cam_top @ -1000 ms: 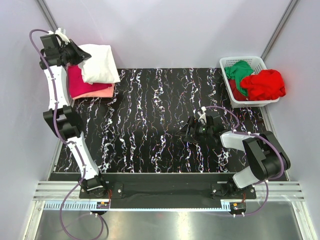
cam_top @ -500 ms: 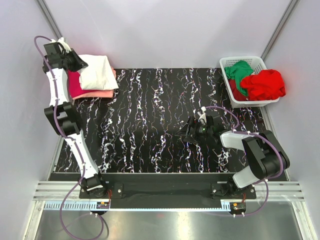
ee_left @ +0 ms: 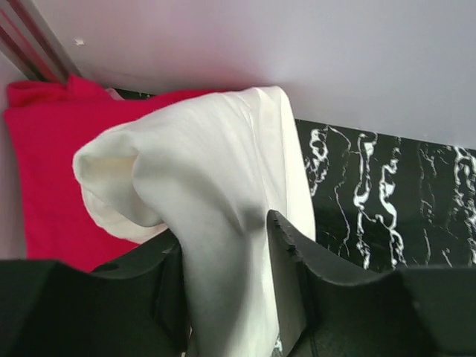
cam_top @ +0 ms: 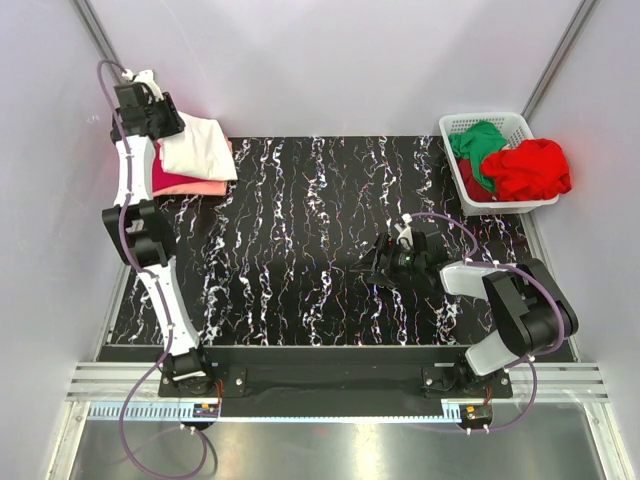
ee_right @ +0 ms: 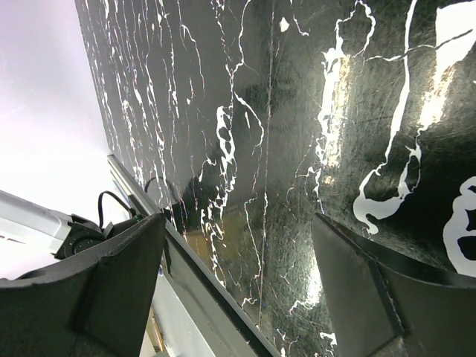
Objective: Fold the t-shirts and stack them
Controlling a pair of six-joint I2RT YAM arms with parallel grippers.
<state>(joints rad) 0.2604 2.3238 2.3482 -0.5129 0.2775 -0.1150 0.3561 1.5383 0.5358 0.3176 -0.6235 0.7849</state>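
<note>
Letting go at the left gripper [ee_left: 223, 230], by the look of it: fingers parted a little around a bunched fold of the white tee [ee_left: 216, 171], cloth filling the whole gap and touching both pads. Cannot tell whether still nipped or already loose. Over the last second, shifted a little inward over the stack, with the fingers easing apart on the way and the white tee drawn into a narrower, humped shape. Beyond and to the left of the fingertips, the magenta tee [ee_left: 44, 163], flat under the white one. Under that, a salmon tee [cam_top: 205, 186], just showing at the near edge in the top view. So, probably: third tee placed on the stack, release under way. Not tidy, though, with a raised lump just ahead of the left finger, likely needing a tug or a pat once freed. At the right gripper [ee_right: 238, 223], no change: fingers wide apart, nothing between them, only bare table [cam_top: 300, 230] below. Well off to the right of those fingers, a basket [cam_top: 452, 126] holding a red tee [cam_top: 530, 168] and a green tee [cam_top: 478, 140], both unfolded. Two to go, then.
</note>
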